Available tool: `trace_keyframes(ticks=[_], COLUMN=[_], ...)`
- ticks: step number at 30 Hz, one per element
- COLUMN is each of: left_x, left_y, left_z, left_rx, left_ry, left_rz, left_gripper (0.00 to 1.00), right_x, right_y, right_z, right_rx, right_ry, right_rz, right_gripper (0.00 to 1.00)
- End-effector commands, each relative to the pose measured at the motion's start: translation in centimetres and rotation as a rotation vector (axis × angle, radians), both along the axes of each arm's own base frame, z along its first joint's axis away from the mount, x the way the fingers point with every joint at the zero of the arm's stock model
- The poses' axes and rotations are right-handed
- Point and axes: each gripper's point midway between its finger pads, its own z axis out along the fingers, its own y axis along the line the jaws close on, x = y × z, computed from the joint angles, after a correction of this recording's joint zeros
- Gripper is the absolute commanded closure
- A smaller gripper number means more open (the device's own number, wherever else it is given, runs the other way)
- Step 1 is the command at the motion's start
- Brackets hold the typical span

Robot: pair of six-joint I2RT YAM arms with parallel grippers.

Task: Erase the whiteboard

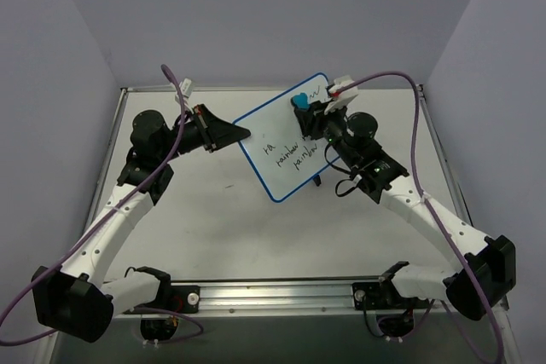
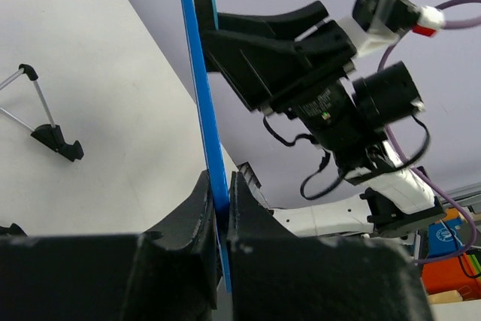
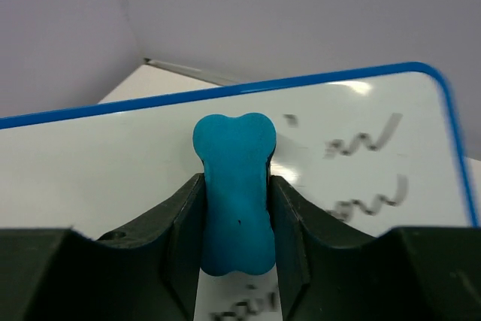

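Observation:
The whiteboard (image 1: 277, 147), white with a thin blue rim and black handwriting, is held tilted above the table. My left gripper (image 1: 245, 133) is shut on its left edge; in the left wrist view the blue rim (image 2: 203, 103) runs edge-on between the jaws of the left gripper (image 2: 222, 204). My right gripper (image 1: 308, 108) is shut on a small blue eraser (image 1: 302, 102) at the board's upper part. In the right wrist view the bone-shaped eraser (image 3: 234, 186) sits between the right gripper's (image 3: 235, 212) fingers against the whiteboard (image 3: 113, 155), with writing (image 3: 364, 140) to its right.
A small silver metal stand with black feet lies on the grey table (image 1: 213, 228) under the board. Purple cables (image 1: 401, 78) loop from both wrists. Walls enclose the table at back and sides.

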Motion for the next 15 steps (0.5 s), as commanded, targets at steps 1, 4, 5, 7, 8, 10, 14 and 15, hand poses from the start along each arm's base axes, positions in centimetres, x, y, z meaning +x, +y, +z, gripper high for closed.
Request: trace_keyframes(ticks=[1, 4, 5, 7, 8, 10, 14, 15], left_x=[-6.5, -6.4, -6.4, -6.5, -6.6, -7.0, -7.8, -7.9], left_y=[0.2, 0.2, 0.2, 0.2, 0.2, 0.2, 0.5, 0.5], left_z=[10.3, 10.5, 10.4, 10.4, 10.4, 10.4, 10.0, 9.9], left_rx=[-0.129, -0.132, -0.132, -0.125, -0.123, -0.115, -0.091, -0.085], left_ry=[-0.415, -0.429, -0.430, -0.453, -0.463, -0.496, -0.552, -0.563], left_rz=[-0.161, -0.162, -0.162, -0.162, -0.164, -0.174, -0.178, -0.182], left_gripper=[0.98, 0.98, 0.98, 0.98, 0.98, 0.98, 0.98, 0.98], right_x=[-4.5, -6.5, -7.0, -7.3, -7.2, -5.9, -2.1, -1.8], right_y=[6.3, 8.6, 9.0, 9.2, 8.8, 7.5, 2.1, 1.3], right_z=[-3.0, -2.8, -2.6, -2.6, -2.8, -2.9, -3.2, -3.1], right_rx=[-0.070, -0.056, -0.044, -0.047, -0.063, -0.090, -0.114, -0.123], right_ry=[0.103, 0.106, 0.113, 0.119, 0.125, 0.130, 0.175, 0.169], right_rz=[0.209, 0.280, 0.295, 0.293, 0.275, 0.203, 0.012, -0.014], right_gripper=[0.89, 0.89, 0.89, 0.90, 0.89, 0.90, 0.91, 0.91])
